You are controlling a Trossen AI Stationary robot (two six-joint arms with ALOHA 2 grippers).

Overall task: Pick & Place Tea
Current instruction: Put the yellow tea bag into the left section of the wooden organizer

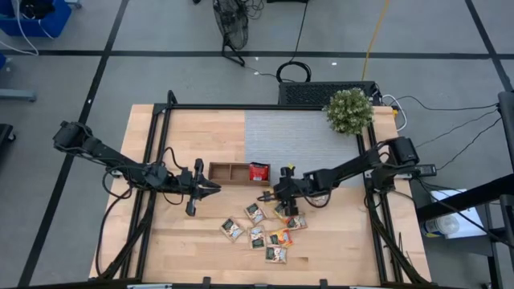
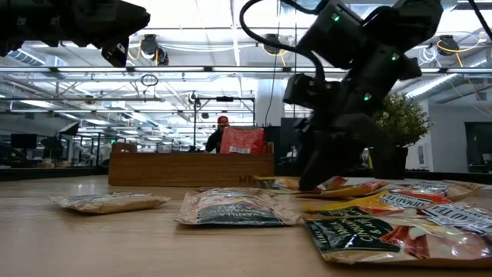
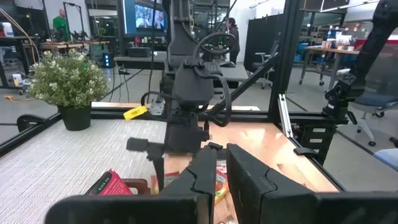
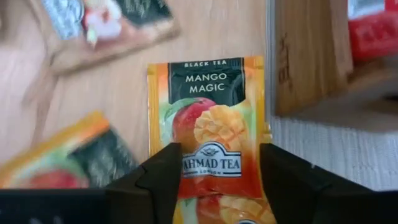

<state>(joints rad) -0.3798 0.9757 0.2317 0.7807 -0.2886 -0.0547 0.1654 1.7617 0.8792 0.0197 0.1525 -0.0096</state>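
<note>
Right gripper (image 1: 283, 195), a dark two-finger claw, hangs low over the table just past the tray's right end, its jaws spread wide on either side of an orange mango tea sachet (image 4: 208, 130) that lies flat on the wood; the fingers straddle the packet without yet pinching it. From the overhead camera, taking the table's middle as the clock centre, this gripper sits near 4 o'clock, close in. A long brown wooden three-compartment tray (image 1: 230, 172) lies near the centre, and one red tea sachet (image 1: 259, 171) stands in its right-hand compartment; the other two compartments look empty. A loose scatter of small flat sachets (image 1: 262, 233), orange and green-and-white with dark labels, lies toward 5 and 6 o'clock, well short of the tray. Left gripper (image 1: 215, 187) waits at about 8 o'clock just off the tray's left end, its fingers narrow and nearly together, holding nothing. A small green potted plant (image 1: 348, 111) stands at 2 o'clock. Judging by this, the task is early: one sachet placed, many left on the table.
</note>
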